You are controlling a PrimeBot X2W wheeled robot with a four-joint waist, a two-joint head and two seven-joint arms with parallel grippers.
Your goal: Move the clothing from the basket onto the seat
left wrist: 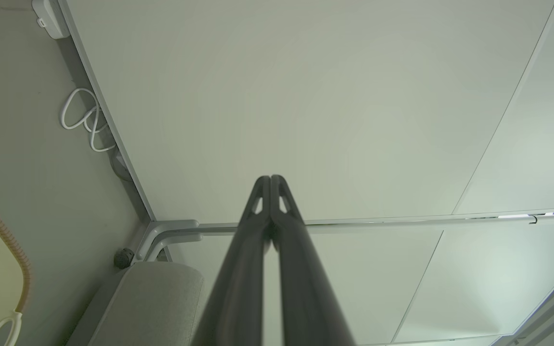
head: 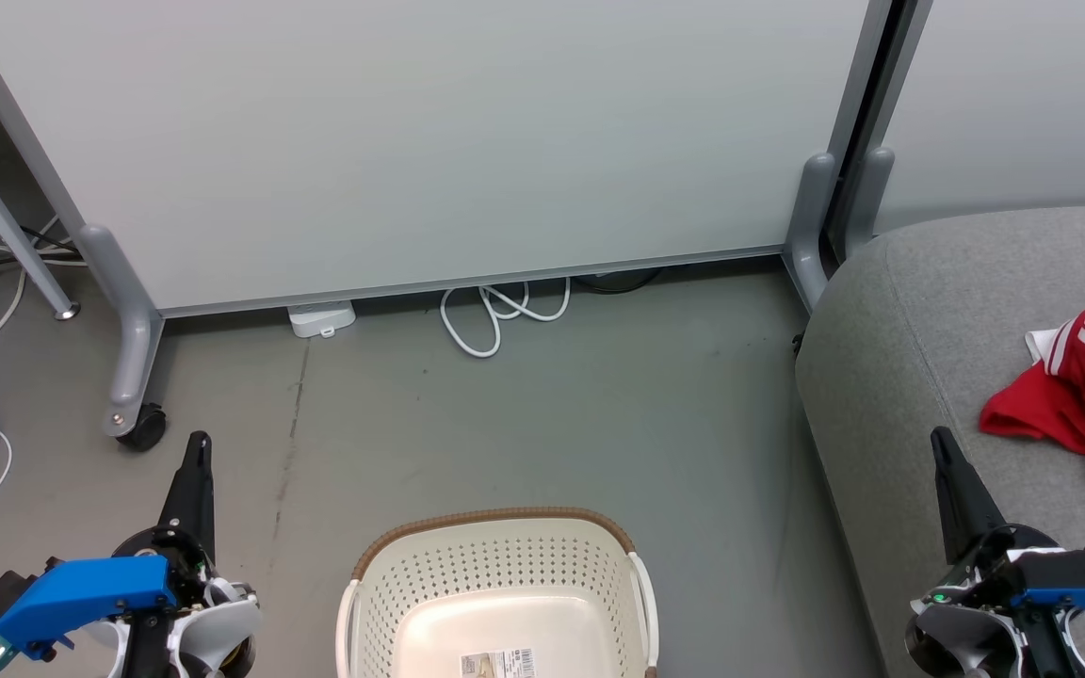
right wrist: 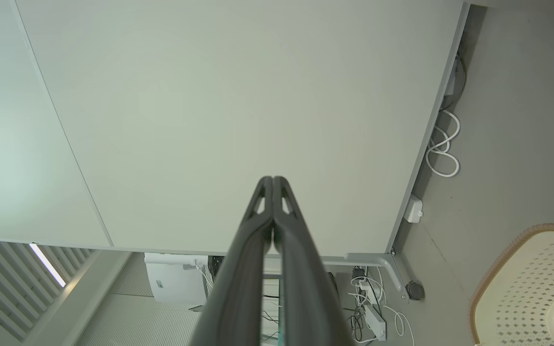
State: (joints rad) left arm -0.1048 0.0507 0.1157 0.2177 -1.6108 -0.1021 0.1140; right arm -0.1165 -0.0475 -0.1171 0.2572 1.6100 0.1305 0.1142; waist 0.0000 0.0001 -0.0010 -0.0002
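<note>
Head view: basket (head: 495,515) at bottom centre. It is an oval cream plastic tub with perforated walls, a brown woven-look rim and white loop handles. Its smooth bare bottom shows, with a printed label (head: 497,663) stuck on it.

Clothing (head: 1075,391) lies right of the basket and well apart from it, in a crumpled soft red heap with white stripes and trim. It rests on the seat (head: 900,311), a grey fabric cushion with a coarse weave, rounded corners and a stitched seam.

Left gripper (head: 198,444) is left of the basket and right gripper (head: 938,441) is right of it, over the seat's near edge. Both are long, dark and tapered, with blue housings behind them.

Left wrist view: left gripper (left wrist: 270,180) has its fingers pressed tip to tip with nothing between them. Right wrist view: right gripper (right wrist: 272,180) is the same, closed and empty.

Beyond the basket is a matte pale partition panel (head: 411,141) on grey tubular feet, with a black caster (head: 142,429) on the left foot. Under its lower edge sit a looped white cable (head: 495,325) and a small white box (head: 321,318). The floor (head: 552,414) is smooth grey, with a scuff line left of the basket.
</note>
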